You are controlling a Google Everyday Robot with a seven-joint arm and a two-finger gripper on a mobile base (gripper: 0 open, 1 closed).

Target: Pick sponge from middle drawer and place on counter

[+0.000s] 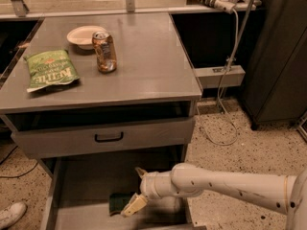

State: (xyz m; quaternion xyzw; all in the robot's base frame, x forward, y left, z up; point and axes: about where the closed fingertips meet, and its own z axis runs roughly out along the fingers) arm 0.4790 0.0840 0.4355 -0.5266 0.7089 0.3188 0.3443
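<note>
The sponge point(117, 202), dark green on top, lies on the floor of the open middle drawer point(88, 181), near its front. My gripper point(131, 191) reaches into the drawer from the right, just right of the sponge. It is open, with its lower cream finger point(135, 204) next to the sponge's right edge and its upper finger farther back. The counter point(148, 56) is the grey cabinet top above.
On the counter stand a green chip bag point(49, 71), a drink can point(104, 51) and a white bowl point(84, 35). A closed drawer front with a black handle point(109, 137) sits above the open drawer. Cables hang at the right. A shoe point(10, 214) shows at bottom left.
</note>
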